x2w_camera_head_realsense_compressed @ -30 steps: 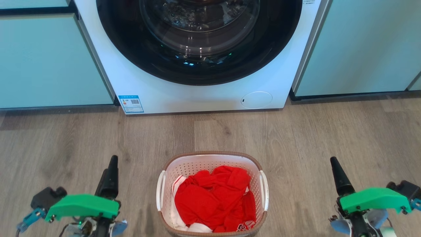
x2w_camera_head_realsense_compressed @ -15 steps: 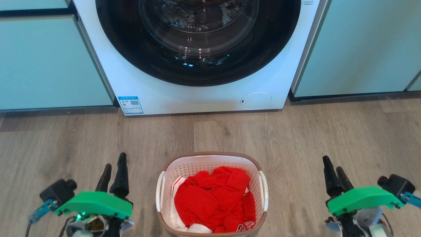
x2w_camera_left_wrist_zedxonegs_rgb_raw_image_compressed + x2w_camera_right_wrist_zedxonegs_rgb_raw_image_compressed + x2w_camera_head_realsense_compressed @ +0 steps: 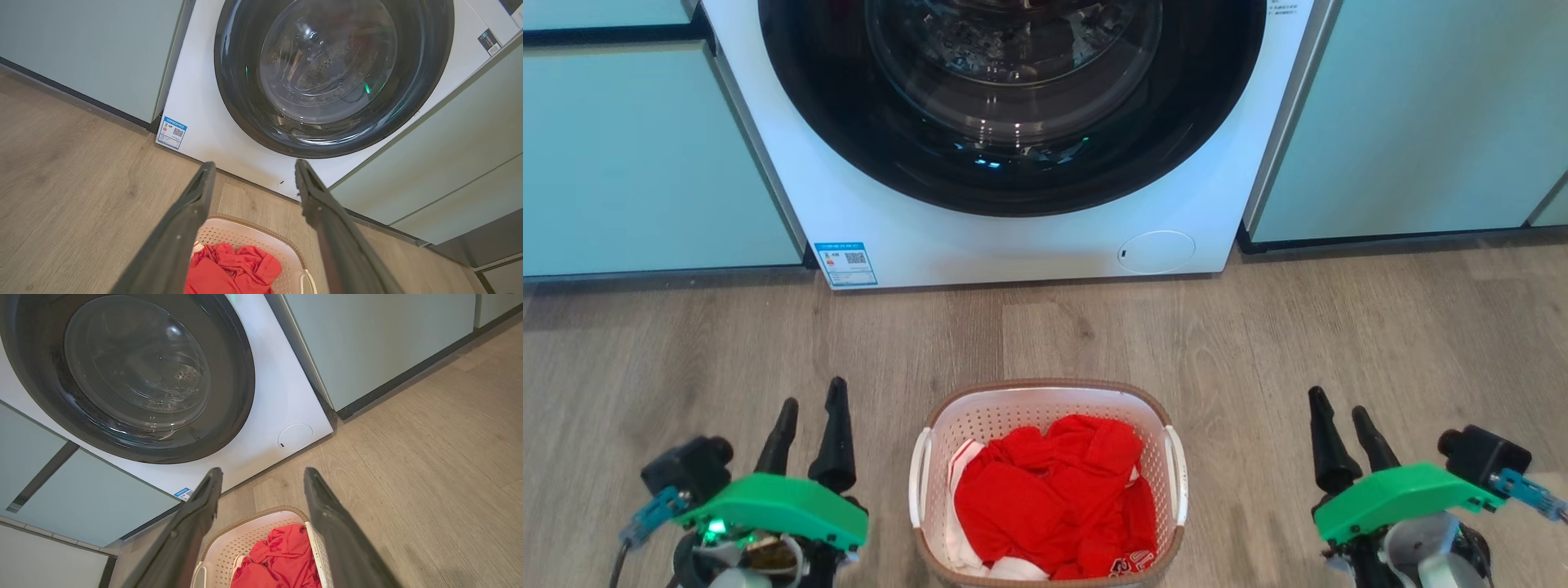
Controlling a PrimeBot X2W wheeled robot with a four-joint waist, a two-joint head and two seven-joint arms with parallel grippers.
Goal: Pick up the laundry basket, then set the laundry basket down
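— Whereabouts of the laundry basket (image 3: 1013, 418)?
— On the wood floor (image 3: 1258, 327), straight in front of the washing machine (image 3: 915, 237), apart from its white front. Upright, with red clothing (image 3: 1054, 490) heaped inside and a little white cloth under it.
— State of the left gripper (image 3: 812, 395)?
— Fully open, fingers pointing toward the machine, holding nothing. Hovers to the left of the basket, near its side, not touching.
— And the right gripper (image 3: 1338, 402)?
— Likewise parted, empty. Hangs farther off on the basket's right side, clear of it.
— Seen from the wrists?
— Both times a clear gap between the two dark fingers, with the basket's brown rim below and the machine's round door (image 3: 1013, 82) beyond.
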